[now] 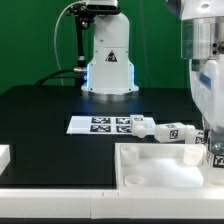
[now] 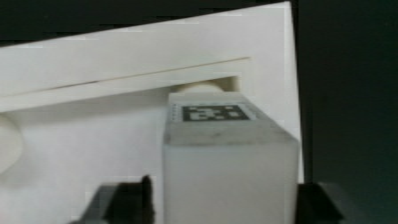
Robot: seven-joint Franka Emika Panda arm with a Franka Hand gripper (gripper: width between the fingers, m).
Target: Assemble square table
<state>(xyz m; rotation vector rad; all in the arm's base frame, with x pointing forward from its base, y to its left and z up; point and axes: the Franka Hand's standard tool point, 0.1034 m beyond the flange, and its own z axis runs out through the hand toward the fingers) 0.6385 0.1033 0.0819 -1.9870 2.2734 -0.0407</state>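
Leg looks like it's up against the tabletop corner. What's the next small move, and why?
Probably open the gripper to release the leg. In the wrist view the leg's tagged end appears to meet a recess near the tabletop corner. The fingers flank it, but I cannot tell whether they press it. A loose leg would likely slip rather than seat.

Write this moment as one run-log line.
gripper: fingers flanking leg, grip unclear | leg: upright at table top corner | spare legs: lying by marker board
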